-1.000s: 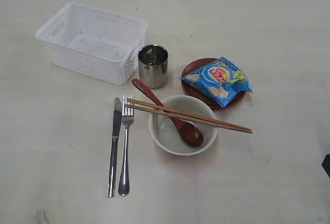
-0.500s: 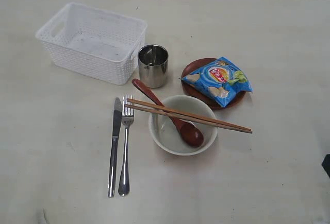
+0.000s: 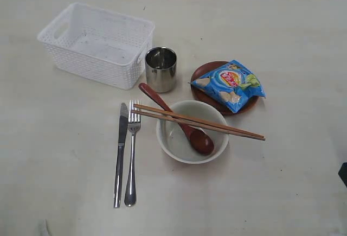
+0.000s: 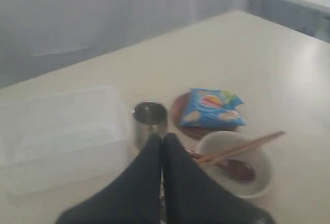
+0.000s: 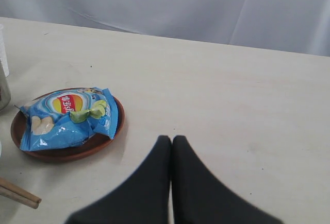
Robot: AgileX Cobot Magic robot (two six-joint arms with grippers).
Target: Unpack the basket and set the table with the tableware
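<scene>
Black fingers of the left pincer (image 4: 162, 137) are pressed together with no gap and grip nothing; it hangs above the tabletop (image 4: 268, 54), though that view is blurred. The right pincer (image 5: 171, 139) is closed just as fully, empty, over bare surface near the plate (image 5: 67, 151)

In the exterior view, nearest the front, the steel knife (image 3: 120, 152) and fork (image 3: 131, 157) lie side by side, almost touching. Their long axes run parallel from near to far, handles at the near end, blade tip and tines pointing towards the basket (image 3: 92, 65). Just right of them the white bowl (image 3: 164, 138) sits upright. The dark red spoon (image 3: 184, 127) rests with its head inside and its handle leaning out over the rim, pointing far-left at the cup (image 3: 161, 69). The wooden chopsticks (image 3: 233, 131) lie as a pair across the bowl's rim. Their long axis runs left to right, the left ends by the fork's tines and the right ends past the bowl.

Farther back the steel cup stands upright just beside the basket's right wall; whether they touch I cannot tell. To its right, the reddish-brown plate carries a blue snack bag (image 3: 229, 84). The white basket stands open side up at the far left.

Nothing on the tabletop has shifted since a second ago
</scene>
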